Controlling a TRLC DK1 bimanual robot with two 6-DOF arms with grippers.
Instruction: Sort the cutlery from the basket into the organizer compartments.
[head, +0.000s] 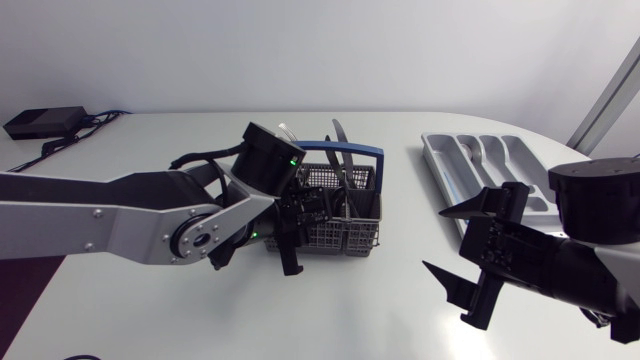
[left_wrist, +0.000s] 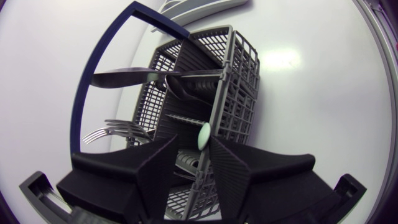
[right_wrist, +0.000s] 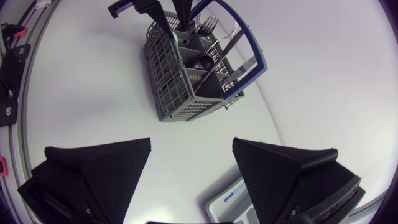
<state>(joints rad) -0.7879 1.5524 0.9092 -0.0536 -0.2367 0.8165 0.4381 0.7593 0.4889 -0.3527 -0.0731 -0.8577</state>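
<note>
The fingers of my left gripper (left_wrist: 193, 149) stand apart around a pale green handle tip (left_wrist: 204, 135) upright in the basket (left_wrist: 239, 93), not yet clamped, and I judge the cutlery (left_wrist: 143, 76) stiff, light and slick (mostly bare metal), so I'd pinch squarely across that handle.

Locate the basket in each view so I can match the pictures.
Head view: basket at centre, left of the organizer.
Left wrist view: basket directly ahead of the left claw, close up.
Right wrist view: basket farther ahead of the right claw, clear of it.
Shared landmark: the basket's blue handle.
</note>
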